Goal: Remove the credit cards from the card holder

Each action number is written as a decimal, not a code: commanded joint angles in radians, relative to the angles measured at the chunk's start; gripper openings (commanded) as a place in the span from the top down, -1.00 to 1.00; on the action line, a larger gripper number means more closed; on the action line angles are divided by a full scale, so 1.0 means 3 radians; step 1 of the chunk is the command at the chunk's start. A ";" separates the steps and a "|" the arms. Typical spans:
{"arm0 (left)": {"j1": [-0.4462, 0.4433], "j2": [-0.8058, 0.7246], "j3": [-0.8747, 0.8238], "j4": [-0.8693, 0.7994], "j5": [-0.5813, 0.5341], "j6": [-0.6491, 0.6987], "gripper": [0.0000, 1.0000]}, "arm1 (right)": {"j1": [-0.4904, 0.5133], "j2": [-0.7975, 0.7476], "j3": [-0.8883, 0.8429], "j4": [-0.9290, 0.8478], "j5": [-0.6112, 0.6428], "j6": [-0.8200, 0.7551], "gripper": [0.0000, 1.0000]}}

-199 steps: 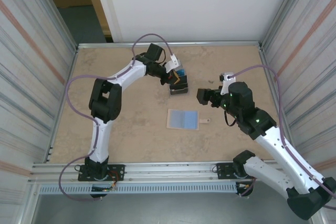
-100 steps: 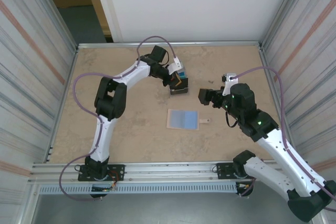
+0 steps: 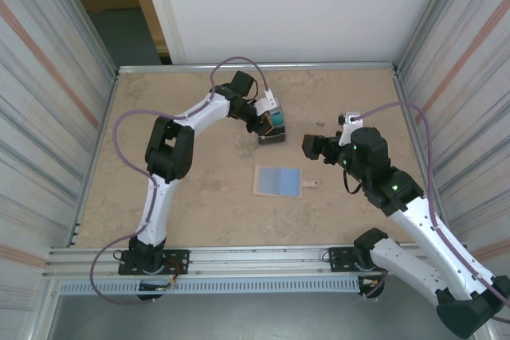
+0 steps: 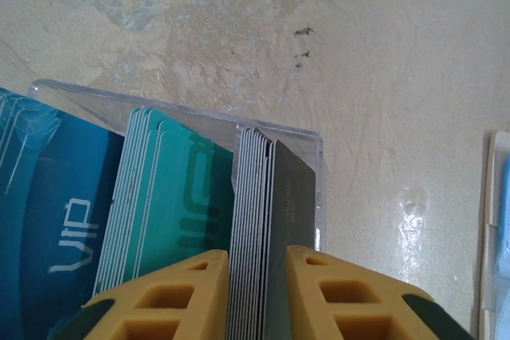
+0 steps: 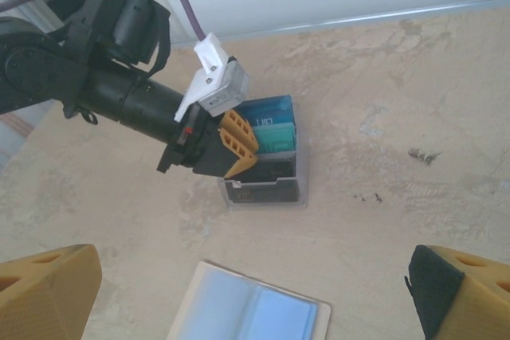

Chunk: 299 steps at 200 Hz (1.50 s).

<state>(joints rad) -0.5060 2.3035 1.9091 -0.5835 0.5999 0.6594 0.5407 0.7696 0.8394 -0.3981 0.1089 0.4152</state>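
Observation:
The clear card holder point(image 3: 272, 134) point(image 5: 296, 189) stands upright on the table with three stacks of credit cards in it: blue "VIP" cards point(image 4: 48, 205), teal cards point(image 4: 179, 197) and a dark stack point(image 4: 267, 189). My left gripper point(image 4: 256, 276) point(image 5: 245, 149) reaches down over the holder. Its yellow fingers point(image 4: 171, 292) stand a little apart, astride the dark stack. The left finger lies against the stack's edge and the right finger stands just off the dark card's face. My right gripper point(image 5: 251, 270) point(image 3: 307, 146) hovers wide open to the right of the holder, with nothing between its fingers.
A pale blue card sleeve point(image 3: 278, 181) point(image 5: 251, 308) lies flat in front of the holder, with a small tab point(image 3: 313, 184) at its right edge. Metal walls enclose the table on the left, right and back.
My left gripper has shifted slightly right onto the holder, and its fingers have parted a little around the dark stack. The right arm has barely moved.

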 commanded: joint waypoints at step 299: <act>0.0786 -0.4626 -0.5016 0.2804 -0.3460 -0.1874 -0.97 | -0.0564 -0.0102 -0.0670 0.0425 0.1191 -0.0026 -0.97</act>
<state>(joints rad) -0.2920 0.9302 0.4564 0.1307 -0.3603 0.1028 0.3870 0.7723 0.6968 -0.3813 0.4278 0.4541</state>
